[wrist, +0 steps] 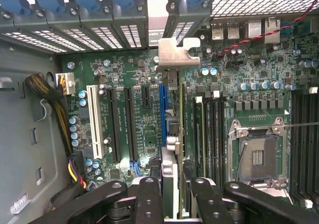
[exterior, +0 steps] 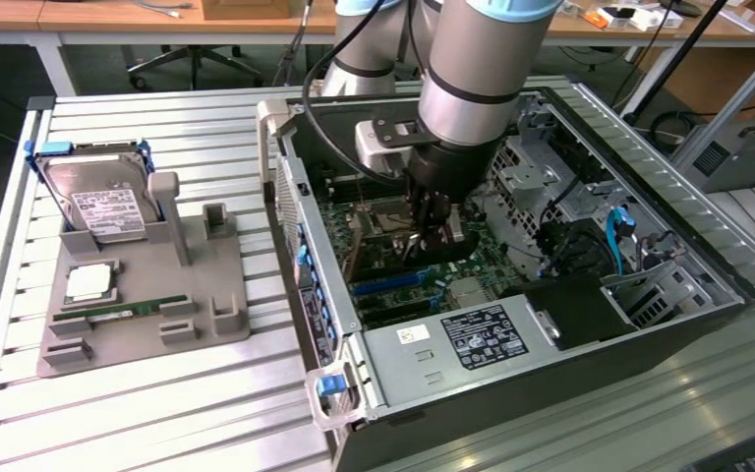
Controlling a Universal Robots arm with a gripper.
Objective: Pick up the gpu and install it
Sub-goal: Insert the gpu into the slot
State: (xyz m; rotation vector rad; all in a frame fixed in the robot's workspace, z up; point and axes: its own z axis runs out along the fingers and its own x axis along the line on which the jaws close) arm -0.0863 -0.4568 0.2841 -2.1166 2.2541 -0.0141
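We see the gripper (wrist: 169, 194) pinching the gpu (wrist: 170, 134) by its thin edge, above the blue slot (wrist: 163, 112) inside the computer case (exterior: 391, 344). It looks stiff, light and easy to break (hold its edges).

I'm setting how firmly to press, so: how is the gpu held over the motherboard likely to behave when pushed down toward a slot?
The gpu looks like a thin, stiff board seen edge-on between the jaws, so it should not flop. Its narrow edge could probably tilt sideways if pushed off-centre. The silver bracket at its far end likely adds weight there.
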